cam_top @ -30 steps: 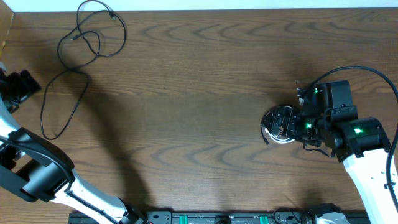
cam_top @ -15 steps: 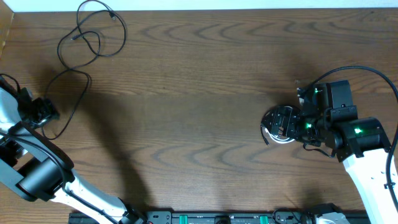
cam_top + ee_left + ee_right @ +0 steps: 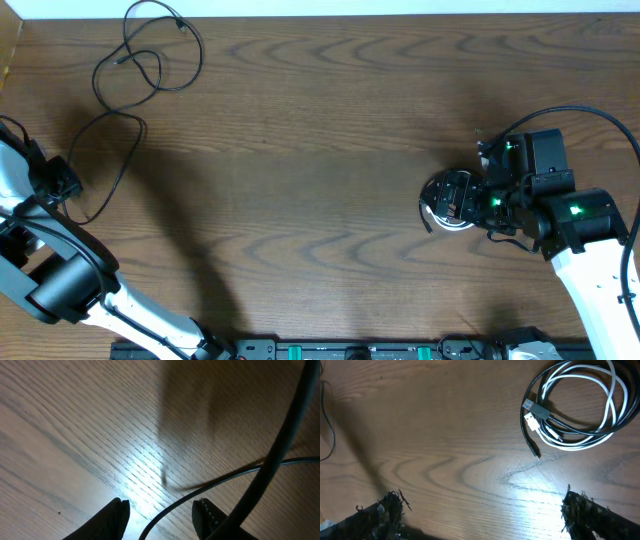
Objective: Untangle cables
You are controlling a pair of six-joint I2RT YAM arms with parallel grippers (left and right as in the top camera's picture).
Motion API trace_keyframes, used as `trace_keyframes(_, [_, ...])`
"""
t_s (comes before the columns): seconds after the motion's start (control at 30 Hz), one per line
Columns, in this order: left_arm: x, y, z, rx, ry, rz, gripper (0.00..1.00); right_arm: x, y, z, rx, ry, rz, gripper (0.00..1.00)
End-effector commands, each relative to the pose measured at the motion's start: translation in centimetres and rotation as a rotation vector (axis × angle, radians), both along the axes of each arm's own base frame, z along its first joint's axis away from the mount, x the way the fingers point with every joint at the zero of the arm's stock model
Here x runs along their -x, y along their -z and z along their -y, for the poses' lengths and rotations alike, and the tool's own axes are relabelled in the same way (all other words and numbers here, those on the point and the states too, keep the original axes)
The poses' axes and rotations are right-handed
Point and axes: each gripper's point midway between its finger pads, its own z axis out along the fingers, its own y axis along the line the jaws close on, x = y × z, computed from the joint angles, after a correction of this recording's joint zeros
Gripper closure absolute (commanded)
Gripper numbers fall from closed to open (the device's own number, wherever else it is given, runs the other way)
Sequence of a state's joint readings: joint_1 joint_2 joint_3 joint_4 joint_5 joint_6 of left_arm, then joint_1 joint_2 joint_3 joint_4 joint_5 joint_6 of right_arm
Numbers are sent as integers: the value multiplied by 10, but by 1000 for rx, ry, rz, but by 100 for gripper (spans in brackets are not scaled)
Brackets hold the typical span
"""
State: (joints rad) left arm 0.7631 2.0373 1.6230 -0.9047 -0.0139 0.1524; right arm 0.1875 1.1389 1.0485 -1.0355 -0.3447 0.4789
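A long thin black cable (image 3: 118, 150) sprawls in loose loops over the table's far left. My left gripper (image 3: 62, 181) is low over the table beside the bottom loop. In the left wrist view that cable (image 3: 170, 509) runs between my left gripper's (image 3: 161, 516) two fingertips; they stand apart, with a gap on both sides of it. A white cable and a black cable lie coiled together (image 3: 575, 410) as one small bundle (image 3: 440, 220) at the right. My right gripper (image 3: 482, 510) hangs just short of that coil, wide open and holding nothing.
A thicker dark cord (image 3: 280, 445) crosses the right of the left wrist view, close to the camera. The right arm's own thick black cable (image 3: 590, 115) arcs above it. A cardboard edge (image 3: 10, 50) shows at the far left corner.
My left gripper has come down from the table's left edge to the black cable's bottom loop, and its jaws have narrowed around the cable. The right arm has not moved.
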Motion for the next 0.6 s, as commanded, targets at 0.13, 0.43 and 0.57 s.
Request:
trace_keyframes(0.13, [-8, -6, 5, 26, -8, 50, 66, -1, -3, -2, -5, -6, 7, 1])
trace_keyframes(0.43, [-9, -8, 5, 21, -8, 55, 81, -1, -3, -2, -5, -6, 7, 1])
trace_keyframes(0.57, [-17, -15, -3, -16, -6, 94, 93, -1, -3, -2, -5, -6, 7, 1])
